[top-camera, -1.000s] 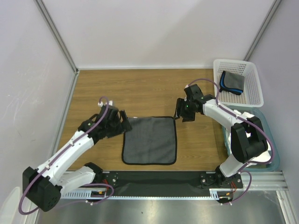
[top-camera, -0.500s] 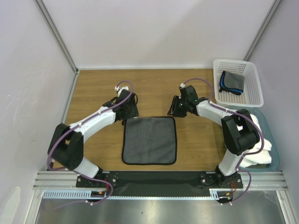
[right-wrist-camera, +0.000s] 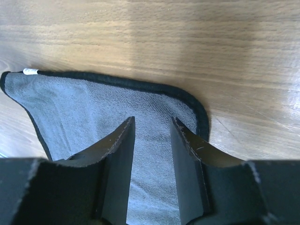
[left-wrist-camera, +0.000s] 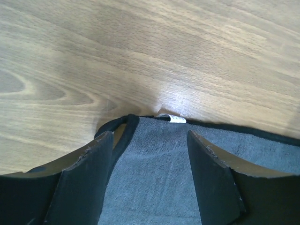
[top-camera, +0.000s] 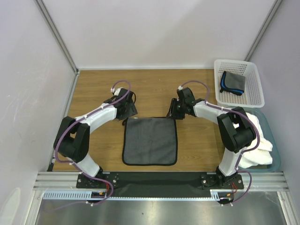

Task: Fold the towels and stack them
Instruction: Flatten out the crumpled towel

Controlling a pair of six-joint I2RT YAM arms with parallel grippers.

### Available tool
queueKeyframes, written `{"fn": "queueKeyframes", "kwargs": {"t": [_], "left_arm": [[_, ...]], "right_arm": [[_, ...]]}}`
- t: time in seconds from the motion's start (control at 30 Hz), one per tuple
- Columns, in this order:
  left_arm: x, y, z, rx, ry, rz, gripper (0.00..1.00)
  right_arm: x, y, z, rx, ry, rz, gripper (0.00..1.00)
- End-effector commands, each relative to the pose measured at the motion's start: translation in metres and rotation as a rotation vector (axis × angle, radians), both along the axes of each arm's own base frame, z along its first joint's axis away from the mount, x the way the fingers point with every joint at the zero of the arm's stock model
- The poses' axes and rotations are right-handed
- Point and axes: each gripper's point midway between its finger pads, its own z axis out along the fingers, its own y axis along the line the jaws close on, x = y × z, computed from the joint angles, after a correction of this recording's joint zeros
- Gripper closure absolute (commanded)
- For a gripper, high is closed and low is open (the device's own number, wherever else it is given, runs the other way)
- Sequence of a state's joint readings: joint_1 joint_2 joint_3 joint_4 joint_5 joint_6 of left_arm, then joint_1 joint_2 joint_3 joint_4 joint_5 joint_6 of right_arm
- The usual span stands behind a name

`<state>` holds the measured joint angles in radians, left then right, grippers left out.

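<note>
The grey towel (top-camera: 150, 140) lies flat on the worktop (top-camera: 150, 86), with the left end effector (top-camera: 128, 112) and right end effector (top-camera: 174, 113) each spread over a far corner, seemingly to pinch both for folding.

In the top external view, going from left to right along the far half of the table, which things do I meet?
left gripper → right gripper → white basket
</note>
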<state>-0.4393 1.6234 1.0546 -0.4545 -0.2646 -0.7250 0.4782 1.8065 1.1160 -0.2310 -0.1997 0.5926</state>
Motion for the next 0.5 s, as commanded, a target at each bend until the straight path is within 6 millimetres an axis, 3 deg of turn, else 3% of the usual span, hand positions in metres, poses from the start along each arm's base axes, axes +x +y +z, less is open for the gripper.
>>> {"fn": "queueKeyframes", "kwargs": {"t": [0.0, 0.23, 0.37, 0.47], "left_arm": [[0.005, -0.002, -0.011, -0.035, 0.01, 0.042, 0.3], [0.013, -0.008, -0.029, -0.057, 0.038, 0.031, 0.34], [0.022, -0.018, -0.025, -0.095, -0.023, -0.026, 0.46], [0.029, -0.019, -0.01, -0.112, -0.141, -0.066, 0.58]], "right_arm": [[0.015, 0.001, 0.017, 0.003, -0.05, -0.019, 0.59], [0.011, -0.012, 0.025, -0.037, -0.051, -0.044, 0.59], [0.008, -0.02, 0.032, -0.047, -0.067, -0.065, 0.59], [0.007, -0.024, 0.037, -0.045, -0.078, -0.077, 0.59]]}}
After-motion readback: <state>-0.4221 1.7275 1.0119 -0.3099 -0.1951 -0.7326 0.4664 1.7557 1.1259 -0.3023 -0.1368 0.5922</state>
